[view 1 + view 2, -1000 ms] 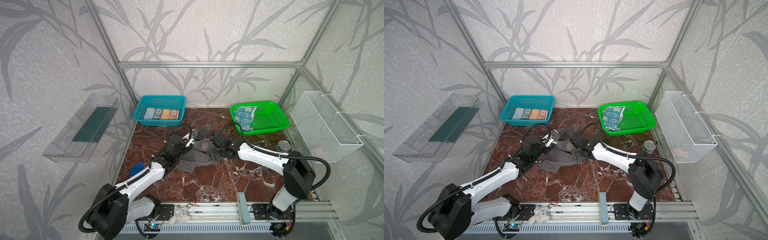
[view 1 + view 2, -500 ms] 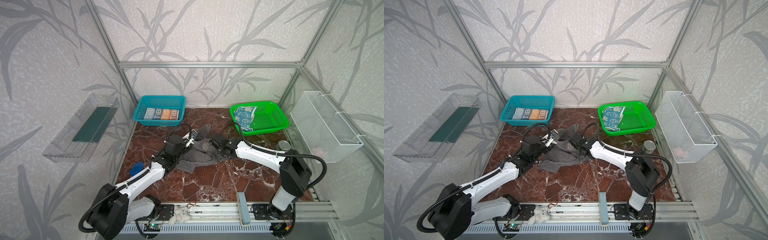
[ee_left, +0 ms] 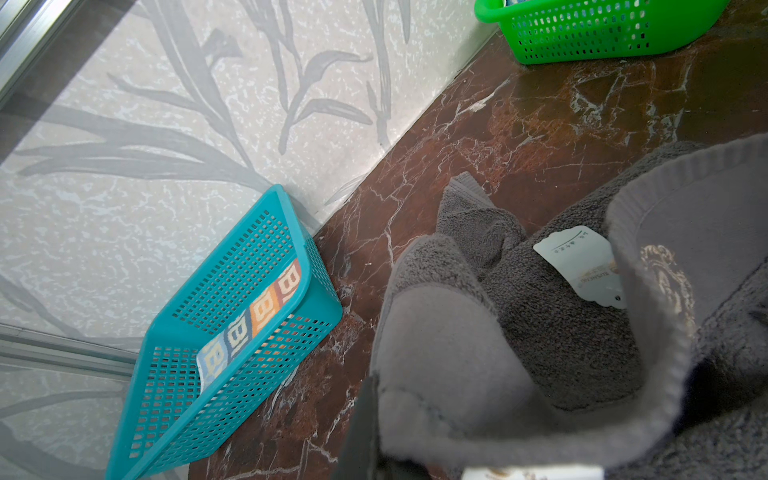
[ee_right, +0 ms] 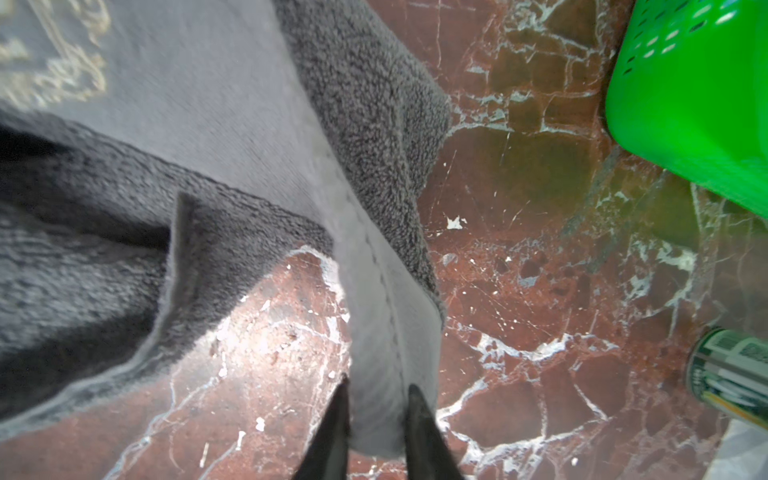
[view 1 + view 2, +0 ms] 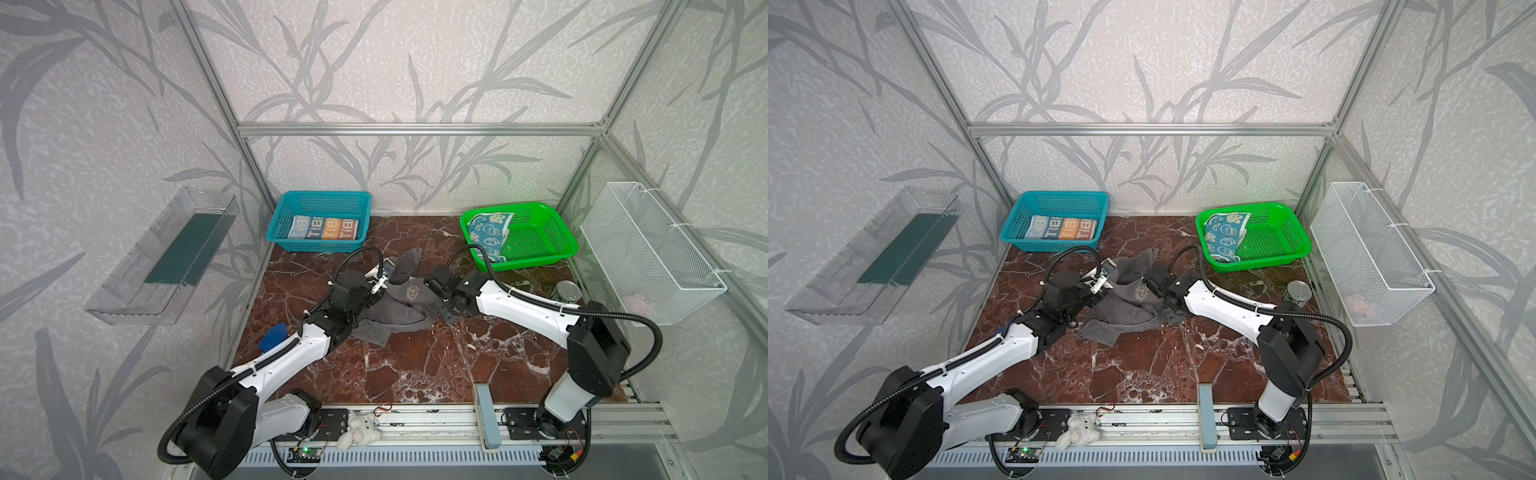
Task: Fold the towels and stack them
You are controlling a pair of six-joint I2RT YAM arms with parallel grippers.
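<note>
A dark grey towel (image 5: 401, 309) (image 5: 1133, 309) with a gold crest lies crumpled in the middle of the marble table. My left gripper (image 5: 383, 286) is shut on its hem. In the left wrist view one dark finger (image 3: 360, 434) shows beside the grey cloth (image 3: 540, 332), and the other finger is hidden by it. My right gripper (image 4: 378, 401) is closing on a flat corner of the same towel (image 4: 232, 137), at its right side in both top views. An orange, blue and white lettered towel (image 5: 324, 228) lies folded in the teal basket (image 5: 277, 224). A teal bunny towel (image 5: 488, 232) lies loosely in the green basket (image 5: 548, 249).
A metal can (image 5: 568, 291) stands at the right of the table, near the white wire basket (image 5: 648, 253) on the right wall. A clear bin (image 5: 162, 257) hangs on the left wall. A blue object (image 5: 272, 336) lies by the left arm. A white plush toy (image 5: 359, 432) and a grey block (image 5: 486, 415) sit on the front rail.
The right gripper has gone from wide open to closing on the grey towel's right corner, shifting slightly toward the cloth. The left arm has kept its hold and has not moved.
</note>
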